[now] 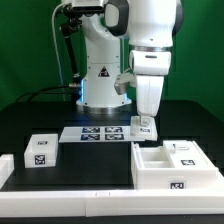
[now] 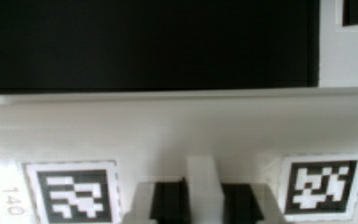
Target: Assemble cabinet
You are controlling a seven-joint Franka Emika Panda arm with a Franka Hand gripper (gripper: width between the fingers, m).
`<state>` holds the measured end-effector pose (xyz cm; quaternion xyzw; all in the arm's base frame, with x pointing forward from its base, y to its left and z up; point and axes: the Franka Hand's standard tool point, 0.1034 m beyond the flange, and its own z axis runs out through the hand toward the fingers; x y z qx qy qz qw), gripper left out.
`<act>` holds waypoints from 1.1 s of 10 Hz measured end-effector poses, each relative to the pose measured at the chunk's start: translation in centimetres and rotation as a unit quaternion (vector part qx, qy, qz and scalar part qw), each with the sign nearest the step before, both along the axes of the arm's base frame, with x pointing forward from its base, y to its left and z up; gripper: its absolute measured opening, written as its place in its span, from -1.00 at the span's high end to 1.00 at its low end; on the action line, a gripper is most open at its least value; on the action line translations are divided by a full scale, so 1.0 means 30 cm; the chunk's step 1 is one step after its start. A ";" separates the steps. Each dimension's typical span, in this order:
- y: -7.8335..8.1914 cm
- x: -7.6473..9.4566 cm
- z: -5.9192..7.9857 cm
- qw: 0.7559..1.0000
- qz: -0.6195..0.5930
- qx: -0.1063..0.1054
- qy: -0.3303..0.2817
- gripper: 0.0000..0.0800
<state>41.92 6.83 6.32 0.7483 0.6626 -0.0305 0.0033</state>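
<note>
- Pincer (image 1: 144, 120) first. In the exterior view it hangs just right of centre, low over a small white panel (image 1: 143, 128). The panel hangs from the jaws above the black table (image 1: 90, 168), between the marker board (image 1: 100, 132) and the open body (image 1: 155, 180) at the exterior view's lower right. From that side the jaws are hidden.
- And the block (image 1: 42, 150)?
- Well apart, at the exterior view's left, with nothing on it.
- What about the wrist view?
- There the pincer (image 2: 204, 200) stands narrow. Its dark fingertips (image 2: 169, 203) sit on either side of a thin white ridge (image 2: 204, 170). They pinch it. Two tags (image 2: 73, 190) flank them on a white face (image 2: 158, 125), which I take to be the panel, with table (image 2: 140, 40) beyond its edge.
- What could go wrong?
- The ridge looks thin, so a shallow or off-centre bite might let the panel twist or slip while held. It also hangs just beside the body's far wall, and a tilt or sideways move could knock that wall and shift the body.
- What does one view give that the other lacks?
- The exterior view shows the layout: block, board and body. The wrist view shows just a corner of the board, but only it shows the jaw gap and the ridge.
</note>
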 end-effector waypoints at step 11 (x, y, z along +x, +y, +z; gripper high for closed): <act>0.001 0.120 -0.020 1.000 0.000 0.004 0.004 0.83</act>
